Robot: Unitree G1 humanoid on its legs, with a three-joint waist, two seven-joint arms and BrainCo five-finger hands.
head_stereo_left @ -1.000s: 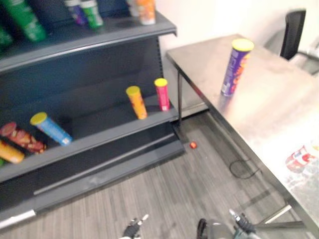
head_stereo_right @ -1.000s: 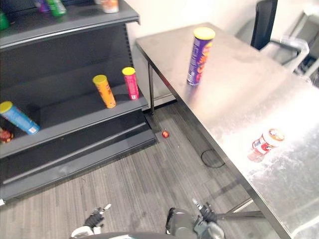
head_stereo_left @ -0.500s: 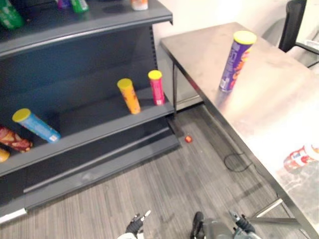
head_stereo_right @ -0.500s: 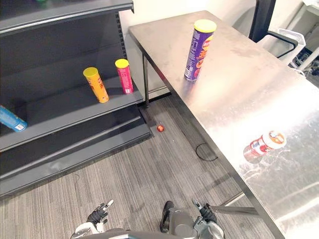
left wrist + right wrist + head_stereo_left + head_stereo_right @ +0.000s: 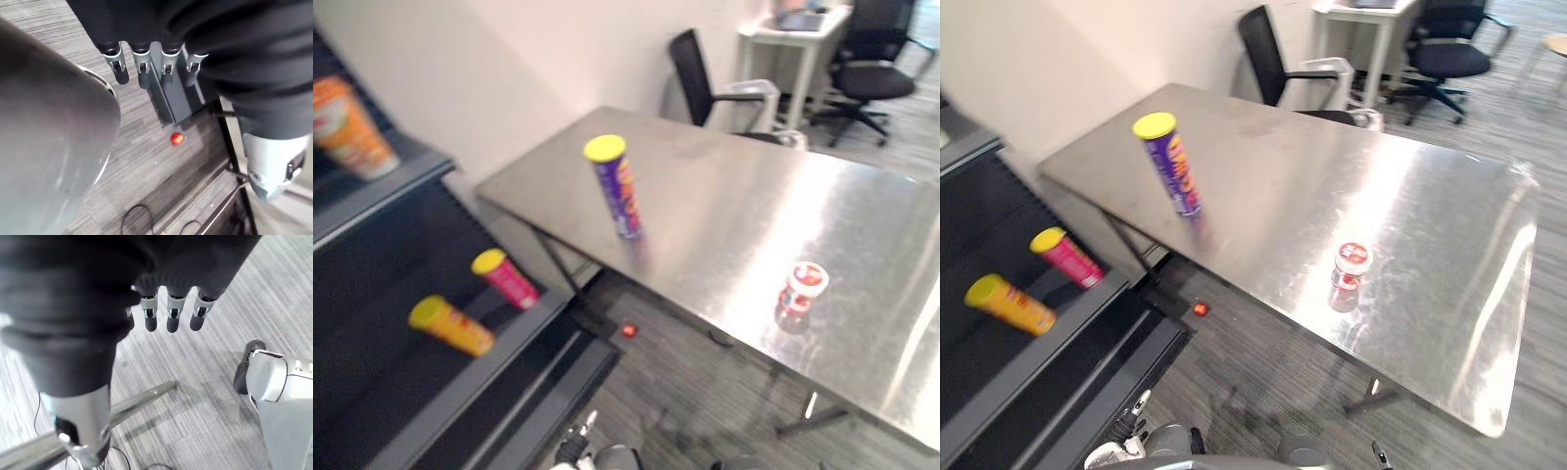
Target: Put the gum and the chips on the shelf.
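On the left stands a dark shelf. An orange can sits on the top board. Lower down, a yellow tube and a pink tube sit near each other, with bare board beside them. I think that is room for the new things.

A little red ball lies on the floor, just by the foot of the shelf.

Next comes the shiny tabletop. The purple chips tube with a yellow lid stands up on its flat end, near the side of the tabletop closest to the shelf. The small red and white gum tub stands well apart from it, close to the front edge. Nothing touches either one, so both jobs are not yet begun. A black chair is behind the tabletop.

The left hand hangs high over the floor, with its fingers straight and a bit spread. It holds nothing. The right hand hangs high over the floor too, near a metal bar, its fingers straight and side by side, and it is empty as well. Both hands are higher than the tabletop. I think an arm must reach out before it can take hold of the tube or the tub.
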